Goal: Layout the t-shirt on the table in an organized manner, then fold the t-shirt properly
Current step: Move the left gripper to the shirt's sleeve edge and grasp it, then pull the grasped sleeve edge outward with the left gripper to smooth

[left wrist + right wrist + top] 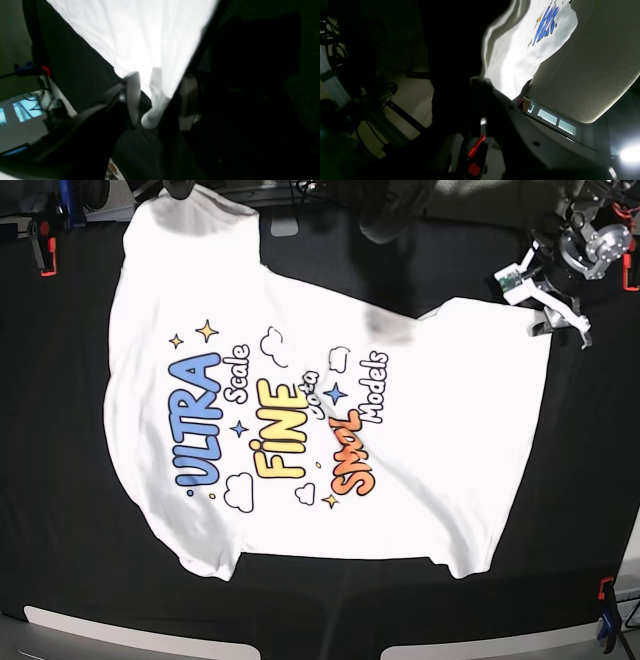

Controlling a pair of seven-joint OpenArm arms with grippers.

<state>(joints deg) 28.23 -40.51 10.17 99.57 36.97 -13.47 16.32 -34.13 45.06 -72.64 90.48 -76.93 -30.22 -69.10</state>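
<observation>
White cotton, the t-shirt (300, 420) lies print side up on the bench (580, 480), which is covered in black cloth. It is mostly flat, with blue, yellow and orange words, small clouds and stars. A few wrinkles run near its right side, and its far left part is bunched up.

The left pincer (160, 100) is at the shirt's far right corner, closing on a little fold of white cloth. The right pincer (480, 82) is at the far left corner, pressed together, and seems to be holding the edge there.

To do this well, I think both pincers should pull gently apart so the far edge goes straight and smooth.
</observation>
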